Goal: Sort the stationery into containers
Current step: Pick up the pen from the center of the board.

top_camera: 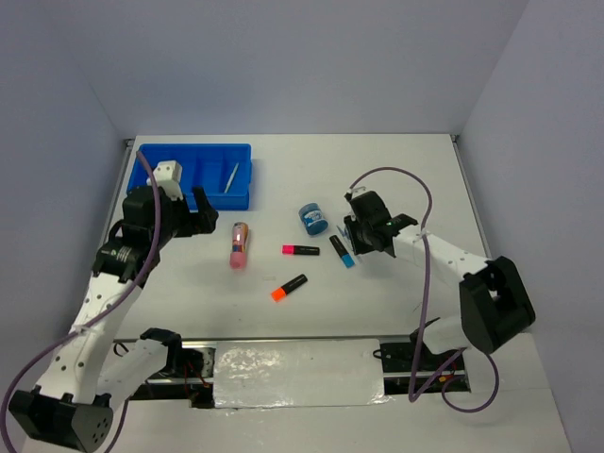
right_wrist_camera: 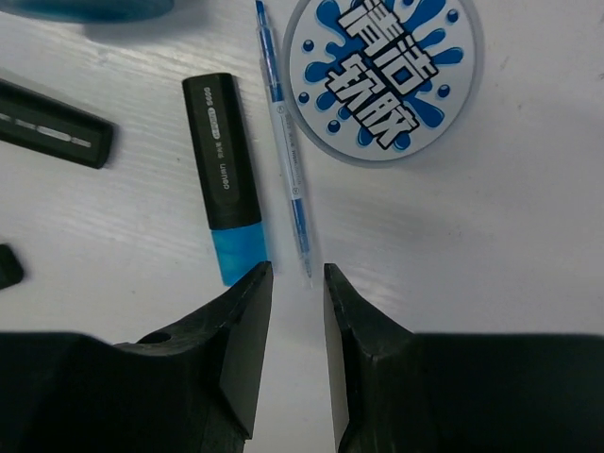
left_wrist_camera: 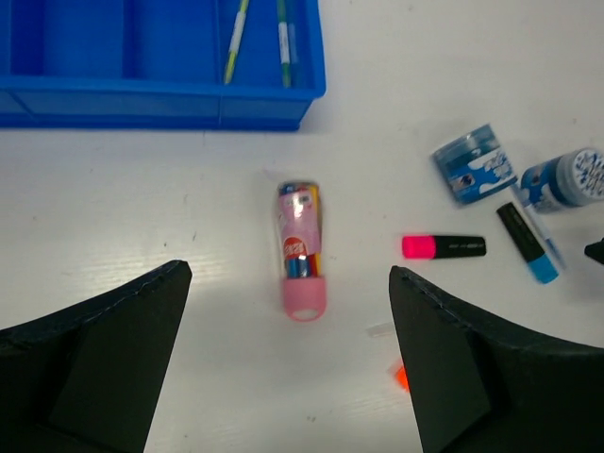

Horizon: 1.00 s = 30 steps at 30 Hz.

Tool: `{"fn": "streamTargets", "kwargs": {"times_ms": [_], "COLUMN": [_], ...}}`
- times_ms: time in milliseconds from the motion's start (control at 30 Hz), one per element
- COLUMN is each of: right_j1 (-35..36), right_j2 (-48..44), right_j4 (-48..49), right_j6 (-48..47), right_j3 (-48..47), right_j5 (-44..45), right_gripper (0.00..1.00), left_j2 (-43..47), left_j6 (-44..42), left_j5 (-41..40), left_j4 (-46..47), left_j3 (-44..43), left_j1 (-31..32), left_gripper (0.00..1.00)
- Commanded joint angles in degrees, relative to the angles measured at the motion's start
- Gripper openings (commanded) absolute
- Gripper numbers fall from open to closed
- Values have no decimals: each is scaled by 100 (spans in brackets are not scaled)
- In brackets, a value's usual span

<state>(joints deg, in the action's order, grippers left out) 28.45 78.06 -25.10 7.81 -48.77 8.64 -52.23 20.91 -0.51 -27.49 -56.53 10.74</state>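
The bright blue tray (top_camera: 193,175) stands at the back left, with two thin pens (left_wrist_camera: 236,38) in its right compartment. My left gripper (top_camera: 201,219) is open and empty above the table, in front of the tray. The pink tube (left_wrist_camera: 302,250) lies between and just beyond its fingers. My right gripper (right_wrist_camera: 297,269) is open by a narrow gap, low over the table. The tip of a thin blue pen (right_wrist_camera: 286,142) lies at its fingertips. A blue-ended marker (right_wrist_camera: 225,175) lies left of that pen and a round blue jar (right_wrist_camera: 382,71) lies right of it.
A pink-ended marker (top_camera: 300,250) and an orange-ended marker (top_camera: 290,287) lie mid-table. A second blue jar (left_wrist_camera: 474,163) lies on its side behind the pink-ended marker. White walls close in the back and both sides.
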Motion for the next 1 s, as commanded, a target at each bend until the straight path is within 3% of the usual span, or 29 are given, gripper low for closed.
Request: {"fn": "streamTargets", "kwargs": {"times_ms": [0, 533, 967], "right_j1": [-32, -32, -23], "right_j2": [305, 1325, 1941], "right_j4": [312, 867, 726], "right_j6": [-403, -518, -474], "right_j3": [-264, -440, -748], "right_j5": [68, 76, -82], "right_gripper": [36, 35, 33], "left_j2": [581, 898, 907], "left_j6": [-324, -298, -315], "left_j5": [-168, 130, 218], "left_j4": [252, 411, 411], "left_j3": [405, 732, 740], "left_j1": [-2, -2, -2], "left_gripper": [99, 99, 99]}}
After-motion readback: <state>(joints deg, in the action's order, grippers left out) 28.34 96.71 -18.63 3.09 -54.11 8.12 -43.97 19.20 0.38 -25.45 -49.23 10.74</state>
